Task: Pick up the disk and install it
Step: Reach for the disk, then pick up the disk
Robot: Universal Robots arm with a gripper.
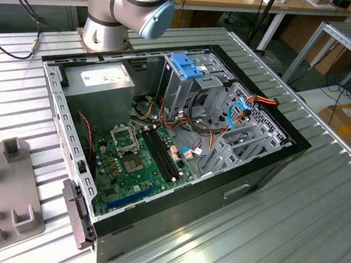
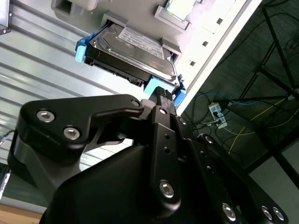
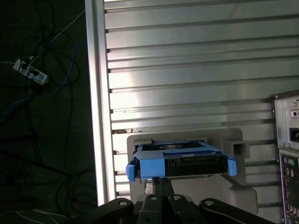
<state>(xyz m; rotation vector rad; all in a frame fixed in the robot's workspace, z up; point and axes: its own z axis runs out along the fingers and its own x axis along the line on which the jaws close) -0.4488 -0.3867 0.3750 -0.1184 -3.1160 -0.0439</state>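
Disk pick-up station and target case. The disk (image 2: 133, 46), grey metal with a white label and a bright blue bracket, sits in a grey holder (image 3: 238, 186) on the ribbed metal desk (image 3: 187, 70), near the desk's edge. In both wrist views the gripper (image 2: 161, 93) meets the blue bracket at the disk's near end; it is not clamped on the bracket. The exterior view shows the open computer case (image 1: 181, 138), with its blue-topped drive cage (image 1: 190, 68) and loose cables (image 1: 193, 139) close by. Probable hazards are three. A hold on the plastic bracket alone may flex or slip. A tilted lift may jam the disk in the holder. The cables may snag the disk near the cage.
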